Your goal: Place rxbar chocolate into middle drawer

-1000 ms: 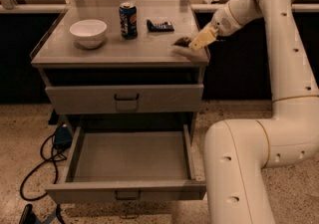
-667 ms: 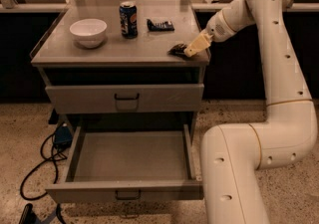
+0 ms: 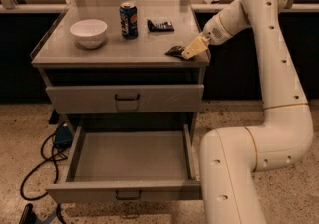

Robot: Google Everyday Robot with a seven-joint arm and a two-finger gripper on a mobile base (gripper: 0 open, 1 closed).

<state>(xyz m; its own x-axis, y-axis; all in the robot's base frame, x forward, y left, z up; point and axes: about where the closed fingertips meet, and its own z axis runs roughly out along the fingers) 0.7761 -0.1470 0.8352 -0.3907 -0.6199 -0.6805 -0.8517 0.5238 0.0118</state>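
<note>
- Since a second ago, your gripper has come down toward the front edge of the cabinet top and a little to the left. The rxbar chocolate has travelled with it at its tip.
- Nearest you, the middle drawer stands pulled well out. Its grey floor is in full view and its small dark handle sits centred on the front panel.
- Just right of that drawer you see the thick white lower segment of the arm. It rises, bends at the right and reaches back in over the cabinet's right edge.
- On the floor left of the drawer, a black cable loops toward a small dark box by the cabinet's left side.
- Above the open drawer, the upper drawer is shut, its handle centred on the front.
- At the front right corner of the cabinet top, the gripper points down and to the left, its pale fingers pinched together on the right end of the rxbar chocolate. The crumpled dark wrapper sticks out to the left, just back from the front edge. You cannot tell whether it rests on the surface or hangs just above it.
- Further back, toward the left edge, a white bowl stands upright, well apart from the bar.
- Right of the bowl and a little farther back, a soda can stands upright.
- Just right of the can, a dark packet lies flat, closer to the far edge than the bar.
</note>
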